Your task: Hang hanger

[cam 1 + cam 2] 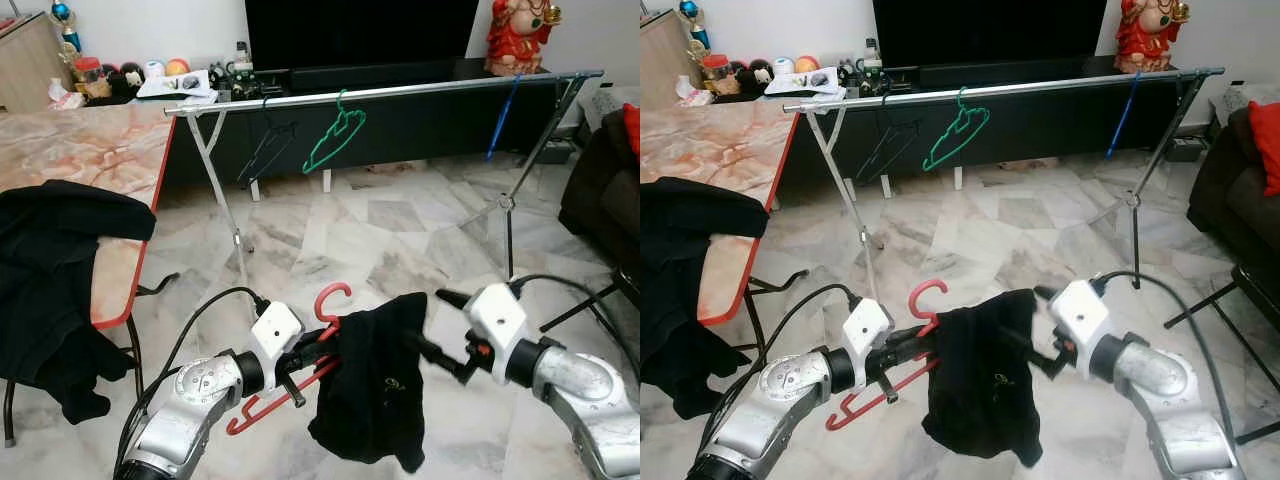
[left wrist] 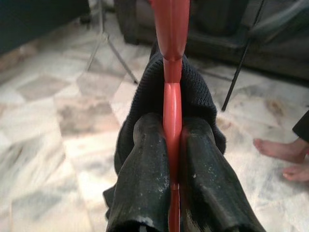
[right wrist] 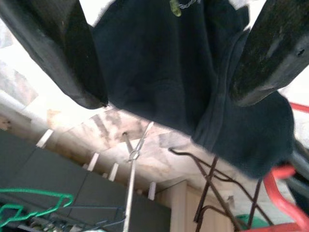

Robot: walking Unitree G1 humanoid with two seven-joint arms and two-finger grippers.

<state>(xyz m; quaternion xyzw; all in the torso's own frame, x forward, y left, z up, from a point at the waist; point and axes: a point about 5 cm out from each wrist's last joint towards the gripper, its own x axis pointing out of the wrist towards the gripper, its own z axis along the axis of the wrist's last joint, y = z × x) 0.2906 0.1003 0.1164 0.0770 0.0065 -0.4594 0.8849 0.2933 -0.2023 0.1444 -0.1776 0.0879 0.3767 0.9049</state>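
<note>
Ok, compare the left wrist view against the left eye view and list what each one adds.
Left wrist view alone: the left gripper's fingers shut on the red hanger, and a person's bare feet on the marble floor. Left eye view alone: the metal drying rack with a green hanger, and the right gripper open. Both: the hanger carrying the black garment.

The hanger with the garment sits before the rail, table left.
</note>
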